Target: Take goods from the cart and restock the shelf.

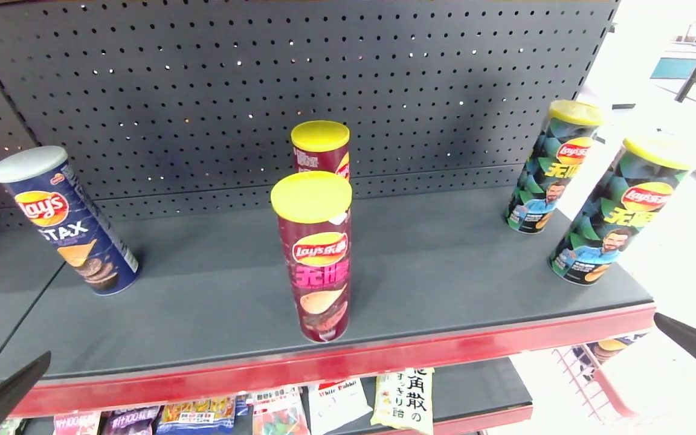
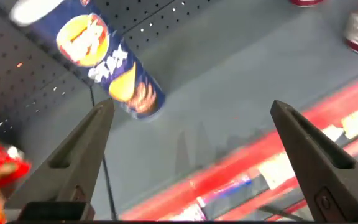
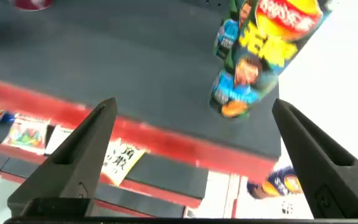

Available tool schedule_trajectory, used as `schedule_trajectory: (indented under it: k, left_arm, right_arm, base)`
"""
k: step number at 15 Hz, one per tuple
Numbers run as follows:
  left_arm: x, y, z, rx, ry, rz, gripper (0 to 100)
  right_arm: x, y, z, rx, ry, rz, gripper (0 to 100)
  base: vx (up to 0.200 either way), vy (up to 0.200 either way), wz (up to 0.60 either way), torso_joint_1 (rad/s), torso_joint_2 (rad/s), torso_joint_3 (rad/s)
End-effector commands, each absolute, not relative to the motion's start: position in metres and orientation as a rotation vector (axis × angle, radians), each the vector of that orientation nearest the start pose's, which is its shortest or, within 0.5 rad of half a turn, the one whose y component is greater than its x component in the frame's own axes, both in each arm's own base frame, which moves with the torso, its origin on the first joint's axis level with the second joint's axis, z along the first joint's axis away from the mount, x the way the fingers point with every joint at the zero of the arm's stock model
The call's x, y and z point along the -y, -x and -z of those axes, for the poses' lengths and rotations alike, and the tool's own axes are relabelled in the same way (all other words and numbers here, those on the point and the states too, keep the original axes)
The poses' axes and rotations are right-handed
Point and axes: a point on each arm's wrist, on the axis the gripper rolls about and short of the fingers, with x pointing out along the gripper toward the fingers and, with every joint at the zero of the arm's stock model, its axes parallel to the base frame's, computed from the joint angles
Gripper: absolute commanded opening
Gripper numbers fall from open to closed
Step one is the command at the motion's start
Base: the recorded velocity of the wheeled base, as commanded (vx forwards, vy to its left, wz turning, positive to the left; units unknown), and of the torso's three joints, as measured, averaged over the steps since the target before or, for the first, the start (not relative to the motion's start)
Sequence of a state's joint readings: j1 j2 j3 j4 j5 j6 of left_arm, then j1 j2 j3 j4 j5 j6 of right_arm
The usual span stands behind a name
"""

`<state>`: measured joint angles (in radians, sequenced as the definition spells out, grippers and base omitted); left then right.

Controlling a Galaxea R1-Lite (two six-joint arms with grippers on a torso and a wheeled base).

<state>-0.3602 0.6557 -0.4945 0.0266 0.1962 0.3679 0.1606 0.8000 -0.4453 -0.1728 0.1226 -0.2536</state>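
**Five cans on the shelf, fingers out front**

Ahead of the left gripper [image 2: 191, 104], past its spread fingers [image 2: 73, 162] and over the front edge of the shelf [image 1: 215, 302]: the left can [image 1: 67, 220], set well back near the back panel [image 1: 203, 90]. Farther over toward the right gripper's side, mid-shelf: the front middle can [image 1: 318, 260] close to the front edge, the rear middle can [image 1: 321, 151] directly behind it. Ahead of the right gripper [image 3: 194, 102], beyond its spread fingers [image 3: 73, 168]: the front right can [image 1: 617, 211] near the shelf's right end; behind it and slightly inward, the rear right can [image 1: 553, 169]. Under the shelf: a lower shelf [image 1: 475, 386] with packets [image 1: 336, 405] along its front. Near the right gripper's fingers, off the lower shelf's right end: the cart [image 1: 589, 380], a spare can [image 1: 611, 349] inside.
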Motion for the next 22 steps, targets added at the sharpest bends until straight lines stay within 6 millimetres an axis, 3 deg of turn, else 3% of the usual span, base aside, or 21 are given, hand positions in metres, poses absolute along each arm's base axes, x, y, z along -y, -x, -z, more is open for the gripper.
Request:
schedule_trajectory:
  k: [1,6,22]
  left_arm:
    - [0.0125,-0.0457,-0.2105,-0.15,-0.418,0.194,100]
    - [0.0125,-0.0454,-0.2108,-0.144,-0.429,0.199,100]
    - [0.0109,-0.0413,-0.2109,-0.124,-0.441,0.197,100]
  right_arm:
    - [-0.0156,-0.0794,-0.2053,-0.148,0.256,-0.303,100]
    - [-0.0151,-0.0765,-0.2037,-0.143,0.256,-0.303,100]
    - [-0.0151,-0.0768,-0.2027,-0.148,0.256,-0.303,100]
  base:
    - [-0.2,0.0,0.0,-0.012,-0.01,-0.002]
    - [-0.08,0.0,0.0,-0.001,0.0,0.005]
    - [0.0,-0.2,0.0,0.005,0.0,0.002]
